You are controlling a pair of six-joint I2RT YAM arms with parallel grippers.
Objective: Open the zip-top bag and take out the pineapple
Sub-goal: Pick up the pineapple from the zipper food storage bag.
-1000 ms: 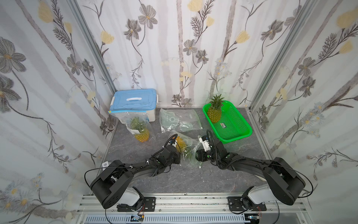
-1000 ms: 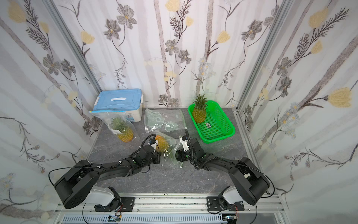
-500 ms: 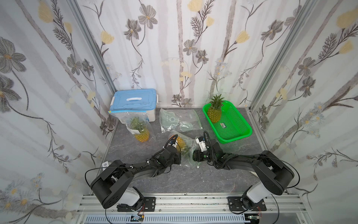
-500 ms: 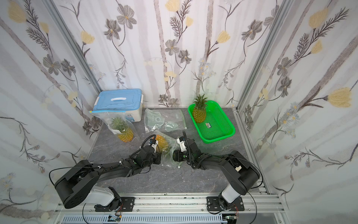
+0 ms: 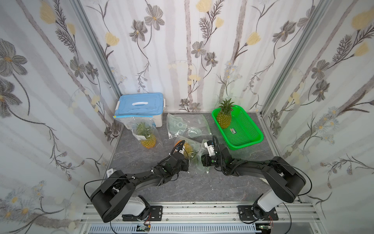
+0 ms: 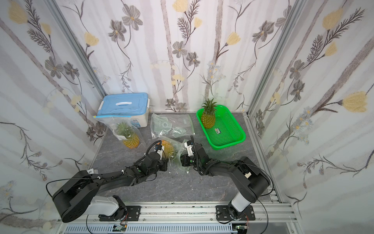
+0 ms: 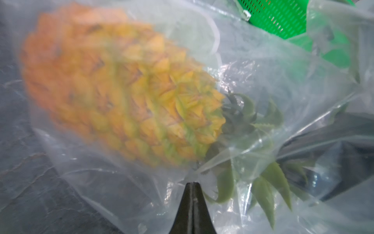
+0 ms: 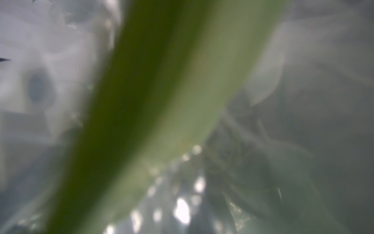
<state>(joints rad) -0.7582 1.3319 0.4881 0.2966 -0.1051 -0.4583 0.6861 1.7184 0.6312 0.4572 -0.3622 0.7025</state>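
A: Where is the pineapple (image 5: 187, 149)?

B: Inside the zip-top bag (image 5: 197, 150). It lies on its side near the middle of the grey surface (image 5: 202, 182), between the two arms. The left wrist view shows its orange-yellow body through the film, with the green crown pointing toward the right arm.

A: And the left tool (image 7: 192, 183)?

B: Its tips meet on a fold of the bag's clear plastic just beside the crown, with the film pinched between them.

A: The right tool (image 5: 200, 160)?

B: It is pushed into the crumpled plastic from the opposite side, and in both top views the bag hides its tips. It is closed tight. Its wrist view is a blur with one green leaf right at the lens, so I cannot tell what it grips, if anything.

A: Anything else around?

B: A green basket (image 5: 253, 129) sits back right, with a bare pineapple (image 5: 224, 119) standing in it. A blue-lidded box (image 5: 139, 105) is in the back left corner, and a flat clear bag (image 5: 186, 125) lies between the two. A second bagged pineapple (image 5: 148, 139) leans in front of the box.
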